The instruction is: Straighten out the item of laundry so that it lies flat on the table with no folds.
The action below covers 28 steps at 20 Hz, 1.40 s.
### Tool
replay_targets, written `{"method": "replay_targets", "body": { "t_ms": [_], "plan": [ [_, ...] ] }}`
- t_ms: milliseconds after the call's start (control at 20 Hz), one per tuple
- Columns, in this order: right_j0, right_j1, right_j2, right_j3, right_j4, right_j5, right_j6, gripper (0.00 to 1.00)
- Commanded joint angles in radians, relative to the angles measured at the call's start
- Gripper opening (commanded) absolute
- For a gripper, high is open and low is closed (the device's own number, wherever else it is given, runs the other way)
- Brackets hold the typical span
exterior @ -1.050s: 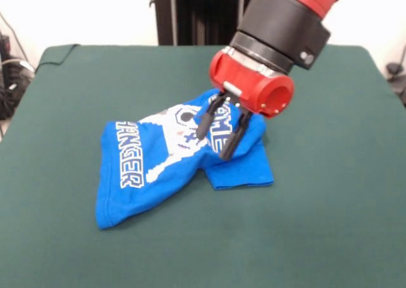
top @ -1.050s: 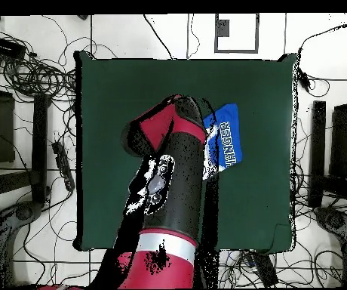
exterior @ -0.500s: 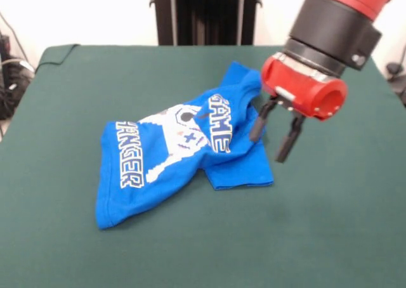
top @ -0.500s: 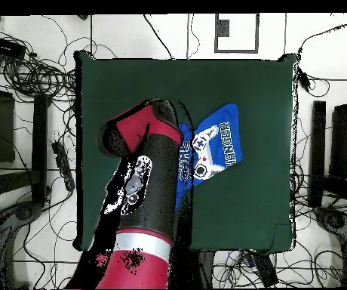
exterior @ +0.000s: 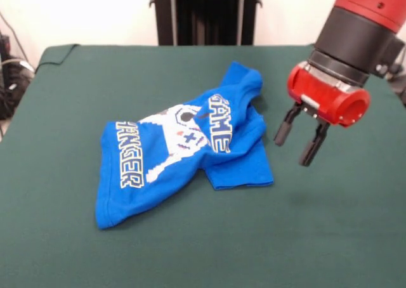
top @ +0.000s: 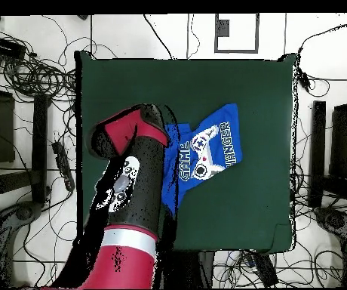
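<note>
Worktop (exterior: 330, 237): dark green cloth, bare over a wide band at the near edge and on all sides of the fingers.

T-shirt (exterior: 171, 158): bright blue, lying crumpled on the worktop beside the fingers, well inside every worktop edge. Hem end nearest the near edge; one sleeve just beside the fingers; collar end bunched farther back. White print and lettering face up.

Fingers (exterior: 298, 142): two black fingers, spread apart, gripping nothing, hanging above bare cloth, clear of the T-shirt's edge.

Arm (top: 127, 196): red and black.
</note>
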Motion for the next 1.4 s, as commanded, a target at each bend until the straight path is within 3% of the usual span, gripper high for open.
{"method": "replay_targets", "body": {
  "t_ms": [50, 300, 900, 1400],
  "plan": [
    [-0.004, 0.087, 0.048, 0.098, 0.072, 0.08, 0.08, 1.0],
    [0.06, 0.193, -0.047, 0.03, 0.045, 0.126, 0.162, 1.0],
    [0.08, 0.328, -0.1, 0.002, 0.099, 0.0, 0.219, 1.0],
    [0.106, 0.319, -0.108, 0.026, 0.155, -0.091, 0.215, 1.0]
  ]
}}
